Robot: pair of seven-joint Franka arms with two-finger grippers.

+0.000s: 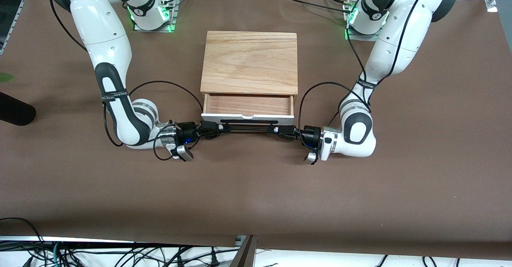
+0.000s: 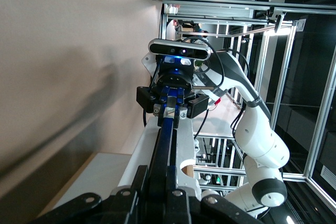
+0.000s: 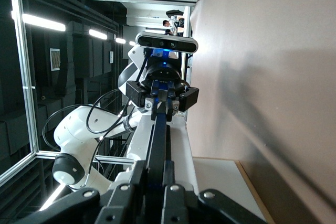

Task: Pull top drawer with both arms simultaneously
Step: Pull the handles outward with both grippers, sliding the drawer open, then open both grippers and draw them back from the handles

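Note:
The top drawer (image 1: 248, 104) stands partly pulled out of the cabinet, its reddish wood floor showing and its white front panel (image 1: 248, 117) facing the front camera. Its long black bar handle (image 1: 248, 128) runs along that panel. My left gripper (image 1: 277, 130) is shut on the handle's end toward the left arm. My right gripper (image 1: 222, 128) is shut on the end toward the right arm. In the left wrist view my left gripper (image 2: 157, 176) clamps the bar (image 2: 165, 140), with the right gripper at its other end. The right wrist view shows my right gripper (image 3: 156, 170) clamped on the bar (image 3: 159, 135).
The pale wood-grain cabinet top slab (image 1: 250, 61) covers the cabinet above the drawer. A brown cover (image 1: 256, 195) lies over the table. A black object (image 1: 14, 111) sits at the right arm's end of the table. Loose cables (image 1: 120, 255) lie along the edge nearest the front camera.

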